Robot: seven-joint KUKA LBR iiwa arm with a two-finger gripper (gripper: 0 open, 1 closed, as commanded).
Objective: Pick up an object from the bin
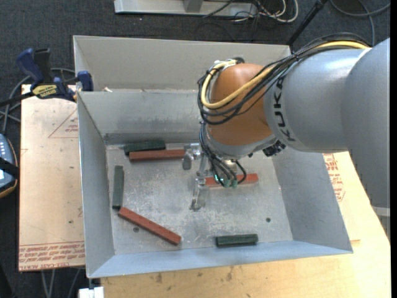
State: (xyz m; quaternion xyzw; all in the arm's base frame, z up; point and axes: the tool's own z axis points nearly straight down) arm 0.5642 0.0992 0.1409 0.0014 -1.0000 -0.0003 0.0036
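The grey metal bin (93, 185) stood on pale wooden boards (37, 17), and behind it some cables (273, 2) lay in a loose bundle beside a pale flat stand base (180, 5). The floor of the bin was dull and much scratched, with whitish scuff marks around its middle. The arm (335, 98) came in from the right, with an orange cover (239, 104) and yellow and black wires at its wrist. The gripper (197, 190) hung low over the middle of the floor; whether its jaws were spread or pressed together I could not tell, and I saw nothing between them. Just beside it, to the right, lay an orange-red bar (248, 179), partly hidden under the wrist. Near the back wall a dark green bar (144, 146) and a red-brown bar (157, 155) lay side by side, touching. A grey-green bar (117, 186) lay along the left wall, a long red-brown bar (149, 225) lay slanted at the front left, and another dark green bar (236, 241) lay by the front wall, well apart from the others.
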